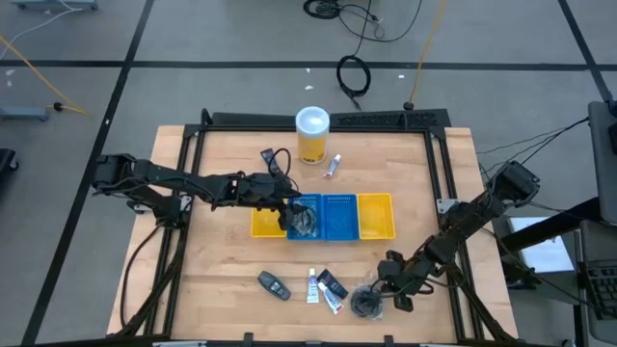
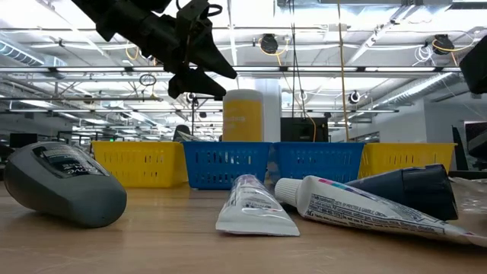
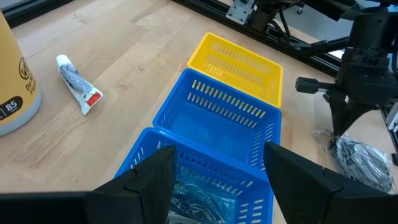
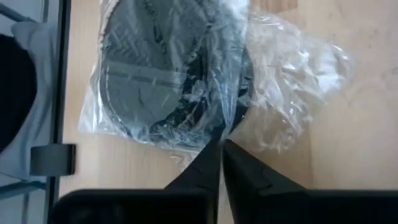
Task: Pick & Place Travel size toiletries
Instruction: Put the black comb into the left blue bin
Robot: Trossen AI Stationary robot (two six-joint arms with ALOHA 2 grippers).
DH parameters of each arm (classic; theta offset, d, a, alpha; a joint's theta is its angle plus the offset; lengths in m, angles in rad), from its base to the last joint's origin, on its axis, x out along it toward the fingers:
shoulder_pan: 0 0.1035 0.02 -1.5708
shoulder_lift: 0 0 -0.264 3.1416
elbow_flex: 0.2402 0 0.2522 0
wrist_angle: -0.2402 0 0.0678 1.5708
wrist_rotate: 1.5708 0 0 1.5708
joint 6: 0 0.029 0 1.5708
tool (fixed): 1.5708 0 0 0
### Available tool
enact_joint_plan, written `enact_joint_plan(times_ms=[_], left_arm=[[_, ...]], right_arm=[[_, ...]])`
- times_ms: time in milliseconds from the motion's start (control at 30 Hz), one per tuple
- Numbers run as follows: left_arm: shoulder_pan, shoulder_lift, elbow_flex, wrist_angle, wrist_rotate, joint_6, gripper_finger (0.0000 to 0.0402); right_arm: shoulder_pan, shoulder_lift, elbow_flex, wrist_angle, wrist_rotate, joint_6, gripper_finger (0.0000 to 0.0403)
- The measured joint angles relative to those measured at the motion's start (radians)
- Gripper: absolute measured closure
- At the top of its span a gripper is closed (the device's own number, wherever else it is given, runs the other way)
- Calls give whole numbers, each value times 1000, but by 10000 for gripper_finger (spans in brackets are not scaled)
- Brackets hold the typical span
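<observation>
My left gripper (image 1: 291,208) hangs open and empty over the left blue tray (image 1: 310,202); it also shows in the left wrist view (image 3: 214,186). A wrapped dark item (image 3: 199,205) lies in that tray below it. My right gripper (image 1: 384,285) is shut on the clear wrap of a round black disc (image 4: 155,74) at the table's near right. A dark oval piece (image 1: 274,284), a white tube (image 1: 312,286), a dark tube (image 1: 333,282) and another white tube (image 1: 335,303) lie on the table near the front edge. One more white tube (image 1: 334,166) lies by the canister. My right gripper pinches the clear wrap (image 4: 233,124) between its two fingertips, at the loose edge beside the black disc. The fingers come from above, pointing down. In the left wrist view the wrapped disc (image 3: 360,160) sits below the fingers, low over the table; I cannot tell whether it is lifted.
A row of trays stands mid-table: yellow (image 1: 265,225), the left blue one, a second blue one (image 1: 338,217) and yellow (image 1: 376,217). The tall yellow canister (image 1: 312,135) stands behind them. A small dark item (image 1: 270,157) lies at the far left of the canister.
</observation>
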Motion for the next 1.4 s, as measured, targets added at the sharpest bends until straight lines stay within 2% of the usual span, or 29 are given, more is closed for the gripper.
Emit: enact_joint_plan(times_ms=[233,433,667,900,1033,1400], left_arm=[[0,0,0,0,0,1,160],[0,0,0,0,0,1,160],[0,0,0,12,0,0,160],[0,0,0,71,21,-2,160],[-6,0,0,149,66,3,160],[-26,0,0,305,76,41,160]], right_arm=[[-12,-10,0,0,12,-29,402],[-41,-93,17,-4,20,-118,402],[-79,-251,66,-149,160,-299,403],[-147,-381,73,-179,305,-501,403],[-203,-431,74,-166,332,-614,403],[-349,-502,82,11,326,-863,403]])
